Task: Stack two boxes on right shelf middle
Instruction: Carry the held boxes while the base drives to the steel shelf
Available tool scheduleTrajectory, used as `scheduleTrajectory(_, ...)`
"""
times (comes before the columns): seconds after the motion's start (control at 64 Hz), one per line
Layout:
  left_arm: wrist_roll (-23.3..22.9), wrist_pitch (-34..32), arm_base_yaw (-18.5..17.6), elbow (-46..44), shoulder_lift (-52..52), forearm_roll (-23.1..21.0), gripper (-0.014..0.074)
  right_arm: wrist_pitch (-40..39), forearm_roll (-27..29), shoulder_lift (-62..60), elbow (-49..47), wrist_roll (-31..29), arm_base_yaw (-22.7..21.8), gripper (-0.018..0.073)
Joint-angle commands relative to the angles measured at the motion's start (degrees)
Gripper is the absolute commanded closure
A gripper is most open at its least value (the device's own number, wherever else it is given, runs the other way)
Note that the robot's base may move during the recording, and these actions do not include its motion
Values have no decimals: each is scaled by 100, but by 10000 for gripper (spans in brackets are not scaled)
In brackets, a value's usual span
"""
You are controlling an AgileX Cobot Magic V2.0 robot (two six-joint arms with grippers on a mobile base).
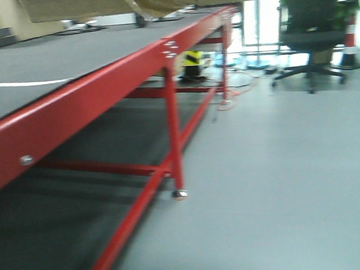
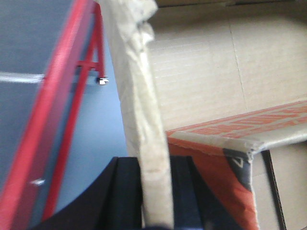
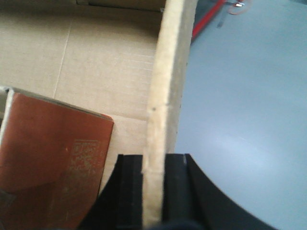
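A side wall of the large cardboard box is pinched between the fingers of the left gripper, and the wall on the other side is pinched in the same way by the right gripper. A smaller red printed box is seen lying inside, on the cardboard bottom. In the blurred front view the held box is shown at the top edge, above the red-framed table and the grey floor; an office chair is seen farther back.
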Motion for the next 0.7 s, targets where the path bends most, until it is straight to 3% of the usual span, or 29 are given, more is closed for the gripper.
scheduleTrajectory(0.0,34,-184,-21,-75,-98,-9,708,-259,-131,-53,-74,-25,-55,715)
scheduleTrajectory(0.688,34,-184,-21,-75,-98,-9,708,-259,-110,-55,-74,-25,-55,715)
